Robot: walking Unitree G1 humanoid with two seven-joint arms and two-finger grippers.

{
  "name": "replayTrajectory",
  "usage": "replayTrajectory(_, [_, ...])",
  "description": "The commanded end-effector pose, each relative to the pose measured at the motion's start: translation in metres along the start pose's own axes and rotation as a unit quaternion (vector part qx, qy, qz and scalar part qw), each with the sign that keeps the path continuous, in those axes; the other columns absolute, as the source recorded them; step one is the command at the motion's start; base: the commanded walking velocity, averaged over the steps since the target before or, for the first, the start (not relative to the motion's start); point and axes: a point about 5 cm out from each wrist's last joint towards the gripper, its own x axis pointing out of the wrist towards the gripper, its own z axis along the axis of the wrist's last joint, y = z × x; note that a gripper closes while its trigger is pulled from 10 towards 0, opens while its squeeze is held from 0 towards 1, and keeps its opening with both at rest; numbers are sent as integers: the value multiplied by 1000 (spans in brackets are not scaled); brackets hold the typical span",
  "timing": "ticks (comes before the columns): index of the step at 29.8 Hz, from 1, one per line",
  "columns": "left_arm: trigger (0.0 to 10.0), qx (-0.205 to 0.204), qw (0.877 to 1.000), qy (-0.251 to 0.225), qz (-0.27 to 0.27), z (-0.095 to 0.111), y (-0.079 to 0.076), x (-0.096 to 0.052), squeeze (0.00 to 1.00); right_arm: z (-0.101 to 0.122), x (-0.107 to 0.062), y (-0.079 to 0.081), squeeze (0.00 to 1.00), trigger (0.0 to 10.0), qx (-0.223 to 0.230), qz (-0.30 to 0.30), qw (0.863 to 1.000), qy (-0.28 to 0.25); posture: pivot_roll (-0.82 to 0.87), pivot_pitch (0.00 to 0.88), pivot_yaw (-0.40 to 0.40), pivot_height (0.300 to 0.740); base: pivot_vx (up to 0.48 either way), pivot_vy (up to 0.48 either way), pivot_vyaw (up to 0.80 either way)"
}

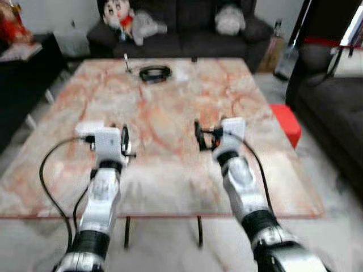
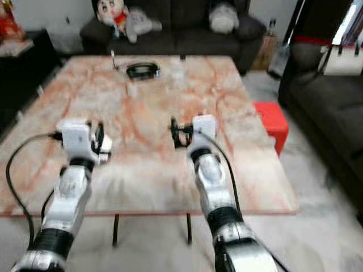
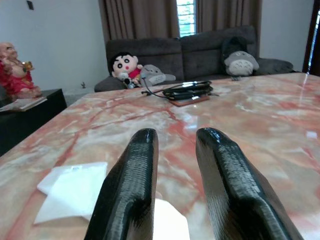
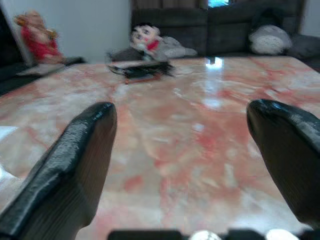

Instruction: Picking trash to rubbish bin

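A flat white piece of paper (image 3: 72, 192) lies on the pink and white marble bench (image 1: 170, 107); it sits near the bench's left edge, just beside the left gripper (image 1: 125, 140), at about 9 o'clock from it; in the left wrist view the paper is right next to the two black fingers (image 3: 131, 185) and a white corner shows under them, but nothing is between them; those fingers are only a little way apart and hold nothing.

The right gripper (image 1: 199, 135) hangs over the middle of the bench, at about 3 o'clock from the left one and well apart from the paper; in the right wrist view its fingers (image 4: 75, 160) are spread wide with bare bench between them; they hold nothing.

At 12 o'clock, near the far edge of the bench, lies a coil of black cable (image 1: 155, 73) on a flat dark thing.

Past the bench stands a dark sofa (image 1: 187, 28); a doll with black hair (image 1: 117, 14) and a grey plush toy (image 1: 146, 24) sit on its left side, and another grey plush toy (image 1: 229, 20) sits more to the right.

At about 3 o'clock from the bench a red box (image 1: 286, 122) rests on the floor; a second dark sofa (image 1: 332, 113) stands beside it.

At about 10 o'clock a red and gold figure (image 3: 15, 70) sits on a low black table (image 3: 30, 112).
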Motion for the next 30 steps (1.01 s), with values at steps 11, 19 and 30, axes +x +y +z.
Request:
replayTrajectory(11, [10000,-2,1000,16,7,-4,1,0,0,1,1,2,0,10000,4,3,1000,0,-16,0,-13,740,0,0,0])
replayTrajectory(19, [10000,-6,999,28,13,-7,3,-1,1000,1,1,2,0,10000,4,4,1000,2,-16,0,-13,740,0,0,0])
replayTrajectory(30, [10000,-41,998,49,29,-13,3,-3,1000,0,1,3,0,10000,4,7,1000,4,-15,0,-13,740,0,0,0])
